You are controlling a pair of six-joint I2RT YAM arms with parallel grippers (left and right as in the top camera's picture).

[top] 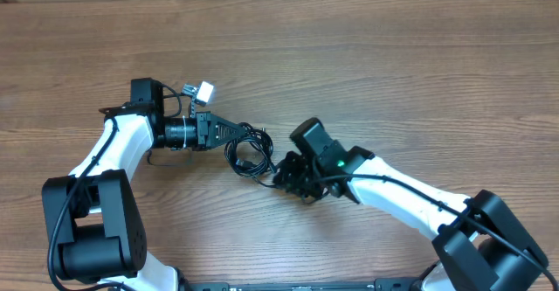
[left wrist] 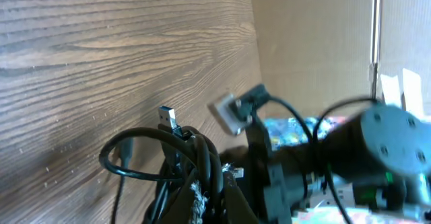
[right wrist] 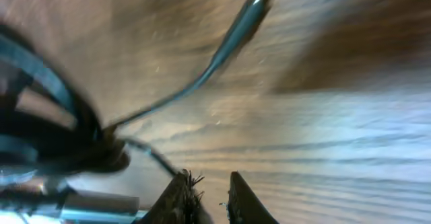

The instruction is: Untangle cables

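Two tools meet at cables: left tool clamped on them; right tool state unclear.

Thin black cables bunched in a tangled coil near the middle of the worktop. Loops overlapping, one silver-tipped plug poking out.

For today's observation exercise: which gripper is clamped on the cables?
The left gripper, shut on the cables; the right gripper has fingers with bare table showing between them.
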